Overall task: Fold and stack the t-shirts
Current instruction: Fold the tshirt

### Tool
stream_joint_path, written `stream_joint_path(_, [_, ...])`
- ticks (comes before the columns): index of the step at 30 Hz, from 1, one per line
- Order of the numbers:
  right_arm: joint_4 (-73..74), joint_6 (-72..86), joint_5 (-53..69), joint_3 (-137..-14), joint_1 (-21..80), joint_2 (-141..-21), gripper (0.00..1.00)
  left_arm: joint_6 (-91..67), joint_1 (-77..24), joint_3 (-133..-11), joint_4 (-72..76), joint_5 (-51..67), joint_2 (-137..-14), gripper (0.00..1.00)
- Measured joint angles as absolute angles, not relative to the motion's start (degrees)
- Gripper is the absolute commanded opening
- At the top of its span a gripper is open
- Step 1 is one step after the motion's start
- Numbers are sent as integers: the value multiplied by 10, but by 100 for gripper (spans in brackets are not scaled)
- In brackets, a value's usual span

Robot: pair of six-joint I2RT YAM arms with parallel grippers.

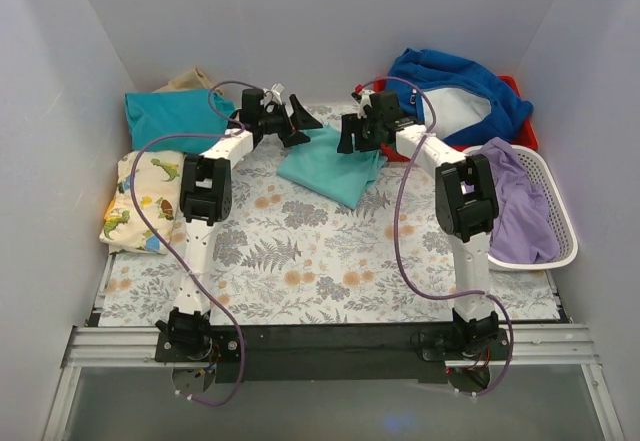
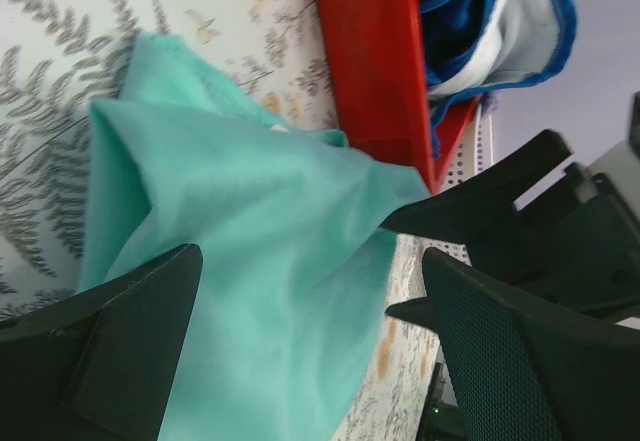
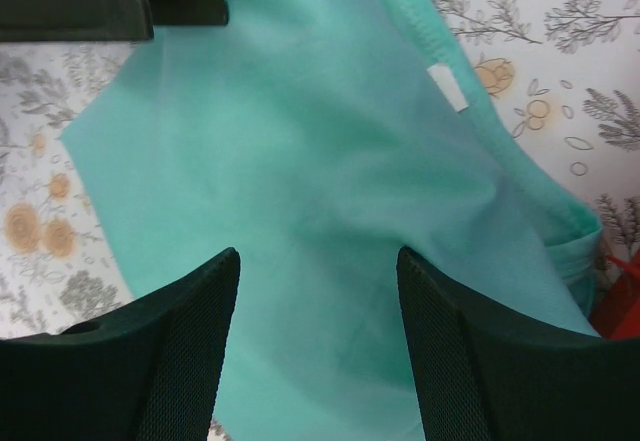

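Note:
The mint-turquoise t-shirt (image 1: 330,169) lies rumpled at the back middle of the floral cloth. My left gripper (image 1: 300,126) is open at its back left edge, and the shirt (image 2: 270,221) fills the gap between its fingers (image 2: 312,271). My right gripper (image 1: 352,139) is open over the shirt's back right part, with its fingers either side of the fabric (image 3: 330,141) and its midpoint (image 3: 316,261) above it. Neither right fingertip touches the cloth. The darker teal folded t-shirt (image 1: 168,116) lies at the back left. The cream dinosaur-print t-shirt (image 1: 145,199) lies in front of it.
A red bin (image 1: 520,121) at the back right holds the royal-blue fleece jacket (image 1: 455,81); its red rim (image 2: 370,61) runs close to the shirt. A white basket (image 1: 560,211) with purple cloth (image 1: 515,211) stands at the right. Walls enclose three sides.

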State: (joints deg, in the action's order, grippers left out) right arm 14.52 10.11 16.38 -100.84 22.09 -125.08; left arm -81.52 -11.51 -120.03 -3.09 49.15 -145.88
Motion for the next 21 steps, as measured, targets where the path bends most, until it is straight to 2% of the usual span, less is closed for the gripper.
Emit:
stream_joint_path(4, [158, 97, 115, -1028, 220, -1279, 71, -821, -116, -1205, -25, 493, -1502, 92])
stream_joint_path(13, [189, 87, 31, -1034, 229, -1301, 71, -790, -119, -1194, -15, 456, -1494, 92])
stream_joint_path(15, [196, 84, 32, -1034, 232, -1304, 71, -783, -123, -1153, -11, 428, -1465, 92])
stream_joint_path(21, [194, 53, 59, -1030, 235, -1307, 71, -772, -142, -927, -13, 326, -1306, 93])
